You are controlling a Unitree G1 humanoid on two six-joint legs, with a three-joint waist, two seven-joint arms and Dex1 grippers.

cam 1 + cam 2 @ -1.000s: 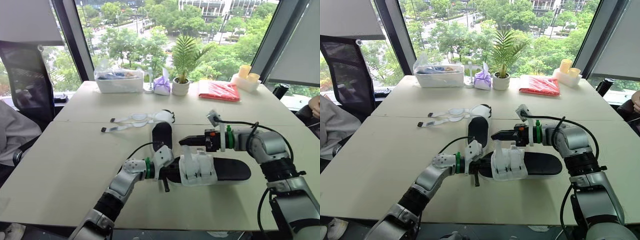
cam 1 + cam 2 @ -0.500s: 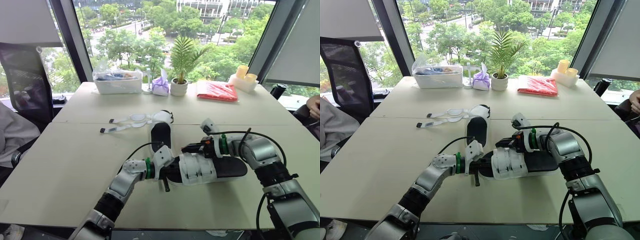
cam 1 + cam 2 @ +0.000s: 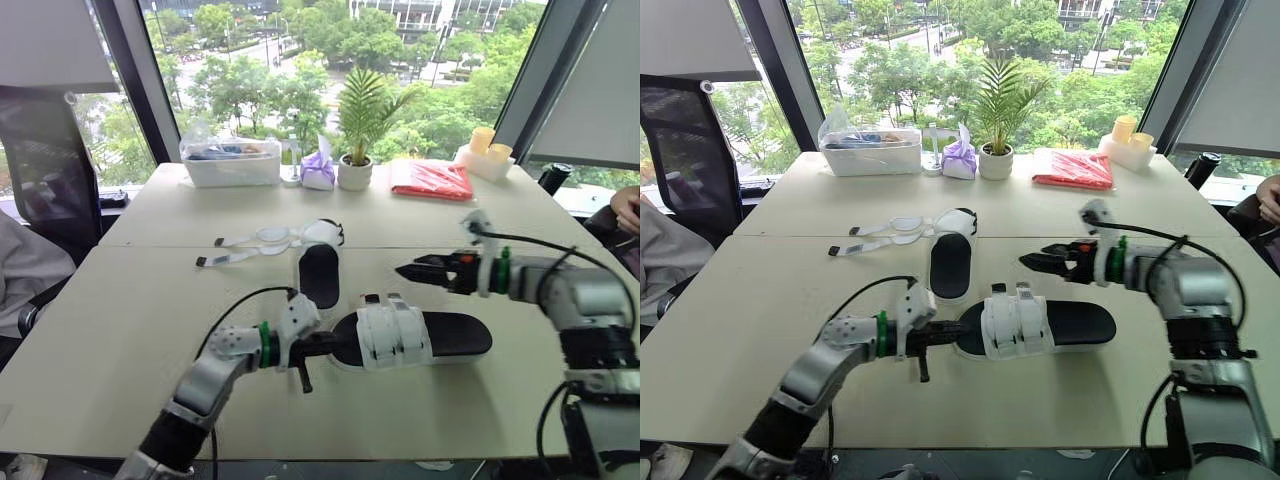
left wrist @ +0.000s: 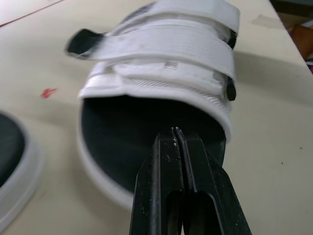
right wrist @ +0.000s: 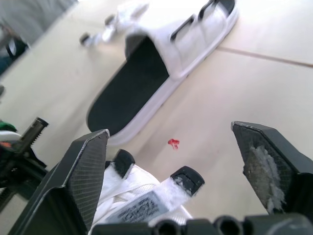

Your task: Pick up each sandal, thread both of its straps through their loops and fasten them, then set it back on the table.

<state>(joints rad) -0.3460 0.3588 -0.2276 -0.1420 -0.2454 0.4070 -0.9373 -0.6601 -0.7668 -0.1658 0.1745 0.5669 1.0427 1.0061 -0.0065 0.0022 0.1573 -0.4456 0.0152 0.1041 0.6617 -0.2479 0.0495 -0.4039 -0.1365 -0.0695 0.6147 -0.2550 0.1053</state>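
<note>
Looking down over a pale desk (image 3: 110, 330) beside a window, we see two white sandals with black footbeds. The nearer sandal (image 3: 445, 336) lies flat on the desk, lengthwise across our view. Its two white straps (image 3: 393, 336) are closed over the upper, side by side.

The left end effector (image 3: 327, 346) is moving low at the open end of this sandal, touching its edge. In the left wrist view its two black fingers (image 4: 164, 161) are pressed together, their tips over the black footbed just inside the opening, and we see nothing pinched between them.

The right end effector (image 3: 404, 270) hovers above the desk on the far side of the same sandal, apart from it. Its fingers are spread wide and hold nothing.

The second sandal (image 3: 320, 272) lies farther back, near the middle of the desk, pointing away from us. Its straps (image 3: 243, 248) are undone and trail flat across the desk to the left.

Along the window edge stand a clear container (image 3: 230, 162), a small purple pouch (image 3: 318, 172), a potted plant (image 3: 358, 172) and a red bag (image 3: 434, 180).
</note>
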